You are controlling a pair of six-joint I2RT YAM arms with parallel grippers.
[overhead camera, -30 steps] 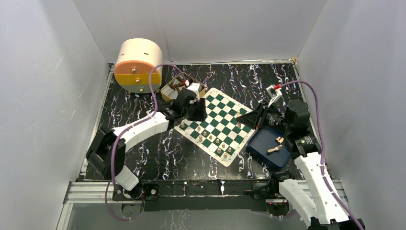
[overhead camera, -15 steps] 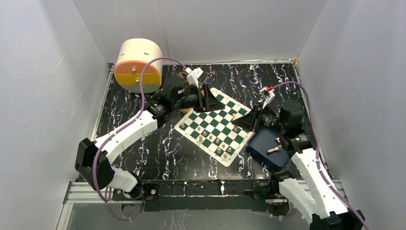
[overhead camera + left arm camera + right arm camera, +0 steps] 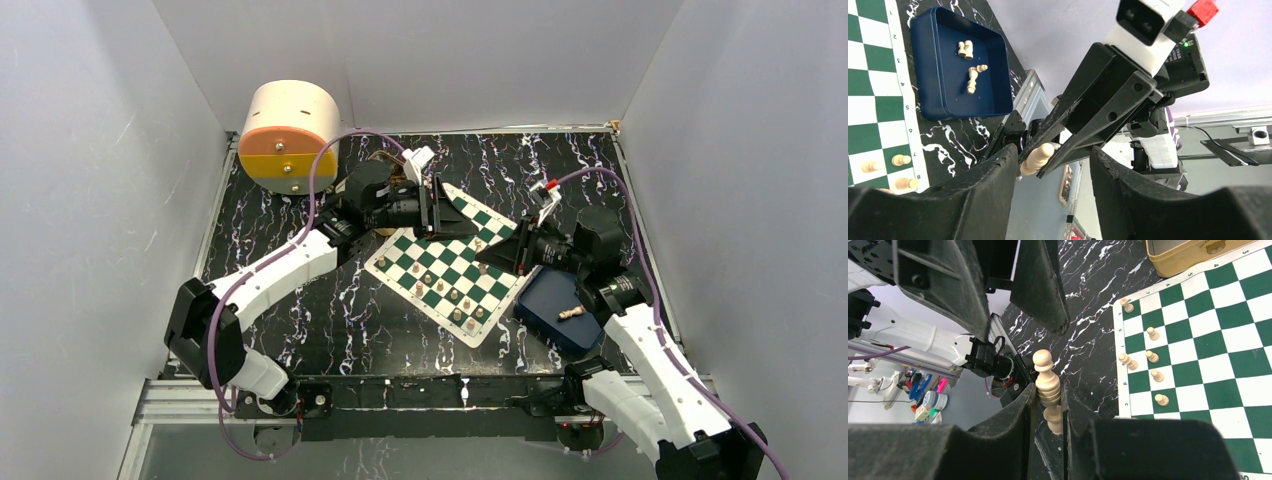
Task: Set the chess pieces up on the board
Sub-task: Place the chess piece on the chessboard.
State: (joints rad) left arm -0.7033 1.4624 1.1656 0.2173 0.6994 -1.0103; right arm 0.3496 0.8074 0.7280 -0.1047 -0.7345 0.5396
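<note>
The green and white board (image 3: 455,245) lies at an angle mid-table, with several tan chess pieces (image 3: 440,288) standing on its near rows. My right gripper (image 3: 487,257) hovers over the board's right part. In the right wrist view it (image 3: 1049,390) is shut on a tall tan chess piece (image 3: 1046,382). My left gripper (image 3: 440,205) is open and empty above the board's far side, pointing at the right gripper. In the left wrist view its jaws (image 3: 1052,155) stand wide apart, and the held piece (image 3: 1037,157) shows just in front of them.
A dark blue tray (image 3: 545,315) with loose pieces (image 3: 571,313) sits right of the board and also shows in the left wrist view (image 3: 928,65). A tan tin (image 3: 1188,252) lies beyond the board's far-left corner. A cream and orange drum (image 3: 288,135) stands at the back left.
My left gripper rose from the board's far-left side and turned to point right. My right gripper moved only slightly left over the board.
</note>
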